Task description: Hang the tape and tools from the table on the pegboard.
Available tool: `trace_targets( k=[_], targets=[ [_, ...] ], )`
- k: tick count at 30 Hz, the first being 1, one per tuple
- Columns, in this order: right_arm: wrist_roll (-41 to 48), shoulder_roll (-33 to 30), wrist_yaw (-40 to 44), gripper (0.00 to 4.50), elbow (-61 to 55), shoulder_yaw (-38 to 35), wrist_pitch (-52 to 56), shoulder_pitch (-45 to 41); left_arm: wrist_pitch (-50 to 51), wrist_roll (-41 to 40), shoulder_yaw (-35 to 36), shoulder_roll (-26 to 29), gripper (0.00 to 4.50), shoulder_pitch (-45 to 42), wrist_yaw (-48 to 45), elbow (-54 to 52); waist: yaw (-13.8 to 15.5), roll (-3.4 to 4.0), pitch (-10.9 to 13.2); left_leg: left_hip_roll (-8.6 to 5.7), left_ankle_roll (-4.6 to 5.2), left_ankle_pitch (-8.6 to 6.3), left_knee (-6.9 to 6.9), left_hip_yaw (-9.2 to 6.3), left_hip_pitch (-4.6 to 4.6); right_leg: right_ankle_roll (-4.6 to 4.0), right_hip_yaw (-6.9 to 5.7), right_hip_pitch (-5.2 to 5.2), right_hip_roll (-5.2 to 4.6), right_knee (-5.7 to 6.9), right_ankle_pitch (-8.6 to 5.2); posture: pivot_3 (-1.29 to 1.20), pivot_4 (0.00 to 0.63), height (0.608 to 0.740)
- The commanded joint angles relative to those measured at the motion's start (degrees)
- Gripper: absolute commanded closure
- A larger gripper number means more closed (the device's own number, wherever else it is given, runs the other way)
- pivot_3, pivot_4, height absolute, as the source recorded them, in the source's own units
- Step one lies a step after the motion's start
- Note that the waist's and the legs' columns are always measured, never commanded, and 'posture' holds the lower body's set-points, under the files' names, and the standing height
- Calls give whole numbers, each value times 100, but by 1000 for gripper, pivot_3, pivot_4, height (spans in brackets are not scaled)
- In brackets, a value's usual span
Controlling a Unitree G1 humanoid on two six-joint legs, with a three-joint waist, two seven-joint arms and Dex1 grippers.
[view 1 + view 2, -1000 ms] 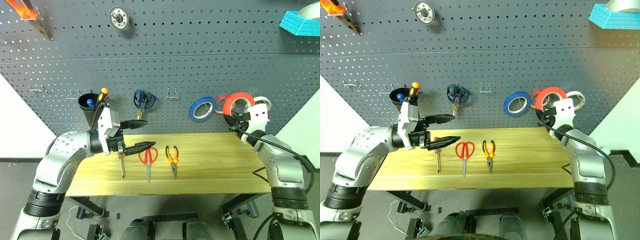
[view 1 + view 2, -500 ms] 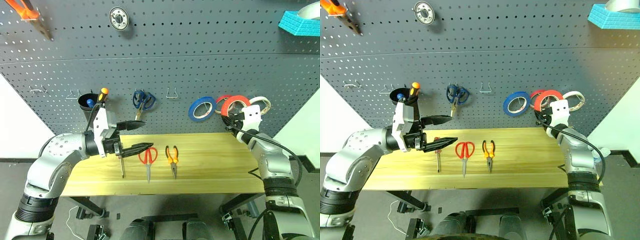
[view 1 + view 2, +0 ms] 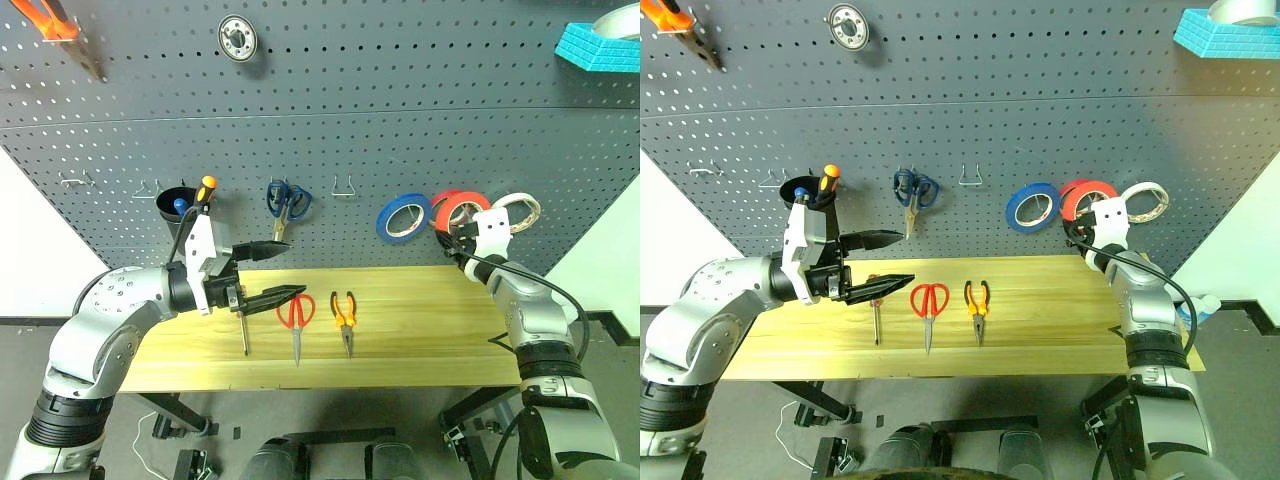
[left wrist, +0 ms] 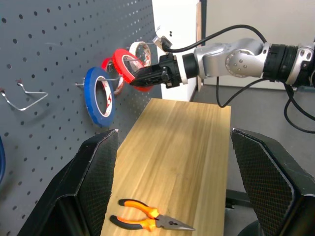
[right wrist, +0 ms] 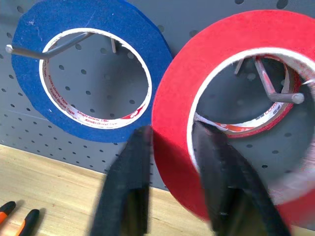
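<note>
The red tape (image 5: 172, 113) hangs against the dark pegboard (image 3: 400, 120) with a metal hook (image 5: 283, 93) passing through its hole. My right gripper (image 3: 458, 232) is at the tape's lower rim. On the wooden table (image 3: 430, 330) lie the red-handled screwdriver (image 3: 243, 330), the red scissors (image 3: 296, 315) and the orange-and-black pliers (image 3: 345, 318). Above the table's left part, my left gripper (image 3: 297, 268) stands open, pointing sideways over the screwdriver and holding nothing.
A blue tape roll (image 3: 404, 217) hangs left of the red tape, a cream-white roll (image 3: 520, 210) to its right. Blue-handled scissors (image 3: 287, 205) and a black cup (image 3: 178, 208) with an orange-handled screwdriver hang further left. Bare hooks (image 3: 345, 185) sit between them.
My right arm has carried the red tape down and in toward the pegboard, so it now sits on the hook. The left arm and the tools on the table have stayed put.
</note>
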Motion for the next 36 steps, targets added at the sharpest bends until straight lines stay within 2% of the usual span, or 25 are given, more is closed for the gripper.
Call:
trace_targets(
  k=[1,6,14,28,36],
  targets=[
    [-41,-72,-29,1613,-25,-50,-92,-162,-42,-90,170,43,699,-6,44,-173,-1,0,0,0,-1,1,1,0,0,-1,1,-2,0,5,0,-25,0,680],
    [-92,-68,-39,50,-10,-25,-58,-188,-51,-87,173,39,699,-5,60,-168,0,0,0,0,-3,10,1,0,2,-2,2,-4,-1,16,-1,-24,0,680],
    [-88,-157,158,50,-499,55,348,66,-82,-56,216,67,699,93,88,-184,5,0,0,-1,-3,11,0,0,3,-2,2,-5,-1,17,-1,-21,0,680],
    [-139,-692,408,50,-3258,696,2686,1741,-135,100,393,461,699,1102,-95,-255,91,3,-5,0,-1,10,-2,0,2,-19,4,-9,-4,17,-10,-21,0,680],
    [-182,-207,11,50,-3933,1241,3555,1700,-338,376,464,410,699,1839,22,-74,215,-1,-5,0,-2,6,-4,2,1,-28,6,-10,-6,15,-15,-17,31,680]
  ],
)
